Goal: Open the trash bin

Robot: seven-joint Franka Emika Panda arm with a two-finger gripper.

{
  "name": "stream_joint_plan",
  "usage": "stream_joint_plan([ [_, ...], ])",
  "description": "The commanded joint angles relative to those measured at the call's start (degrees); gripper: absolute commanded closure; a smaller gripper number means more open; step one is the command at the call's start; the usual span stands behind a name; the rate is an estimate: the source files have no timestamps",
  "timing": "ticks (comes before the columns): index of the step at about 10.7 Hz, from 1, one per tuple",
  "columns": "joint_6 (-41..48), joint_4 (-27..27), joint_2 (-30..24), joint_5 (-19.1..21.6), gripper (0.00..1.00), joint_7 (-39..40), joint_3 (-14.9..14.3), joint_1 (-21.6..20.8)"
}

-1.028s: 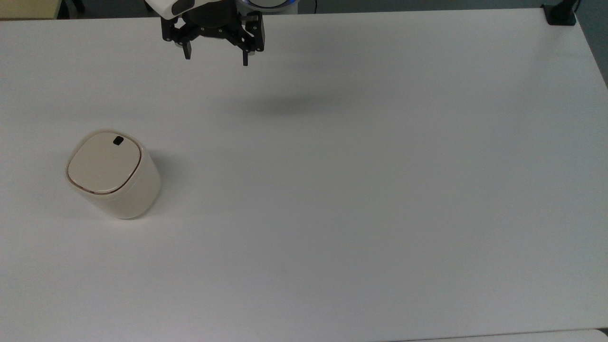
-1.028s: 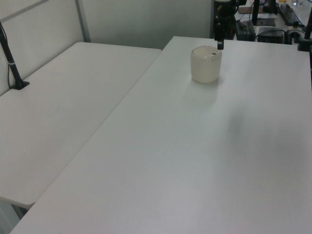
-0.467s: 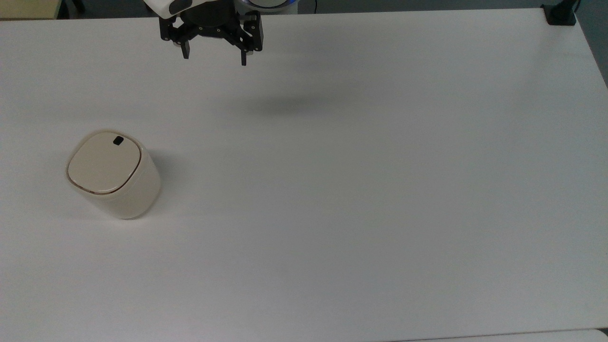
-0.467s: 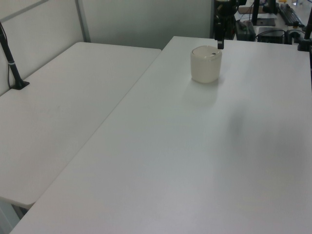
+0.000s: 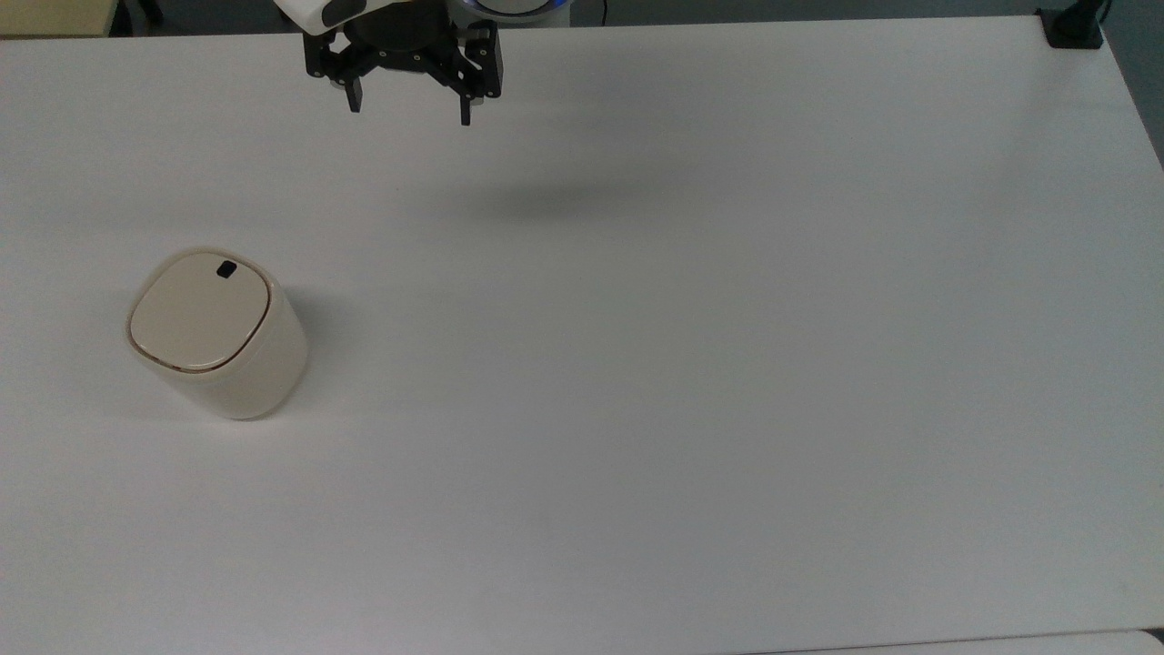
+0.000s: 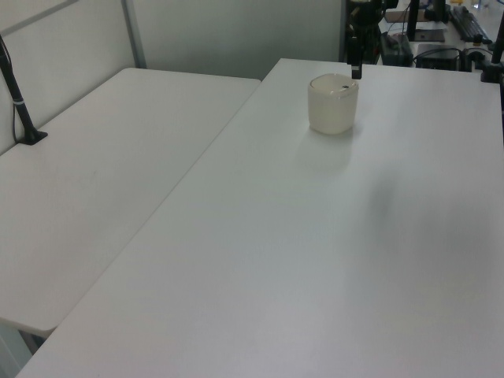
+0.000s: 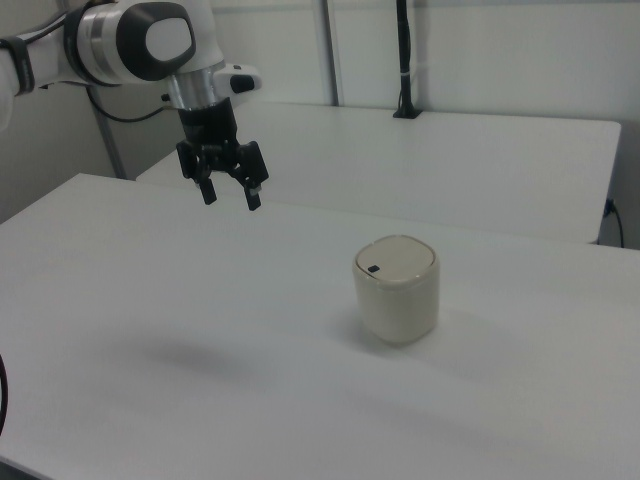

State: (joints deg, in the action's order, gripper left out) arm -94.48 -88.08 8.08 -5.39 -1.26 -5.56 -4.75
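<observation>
Trash bin [image 5: 214, 334], apparently unlabelled, lid closed

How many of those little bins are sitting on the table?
1. The trash bin stands alone near the top view's left edge of the white table, lid closed. Nothing on the table could hide another.

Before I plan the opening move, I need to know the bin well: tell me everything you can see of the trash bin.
The trash bin is a small cream-beige, rounded-square tub, seemingly smooth plastic. Its flat lid is shut, edged by a thin brown line, with a small black latch near one edge. It stands upright on the white table, towards the top view's left. Nothing but the table touches it; the gripper hangs open, well apart.
</observation>
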Motion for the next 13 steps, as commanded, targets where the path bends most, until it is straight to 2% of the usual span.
stream_joint_plan([
  [1,0.35,-0.87,-1.76,-0.85,0.00,-0.67,-0.42,-0.44],
  [9,0.78,-0.95,-1.67,-0.85,0.00,-0.67,-0.24,-0.61],
  [13,3.95,-4.21,-1.58,-2.33,0.00,-0.76,0.99,-2.28],
])
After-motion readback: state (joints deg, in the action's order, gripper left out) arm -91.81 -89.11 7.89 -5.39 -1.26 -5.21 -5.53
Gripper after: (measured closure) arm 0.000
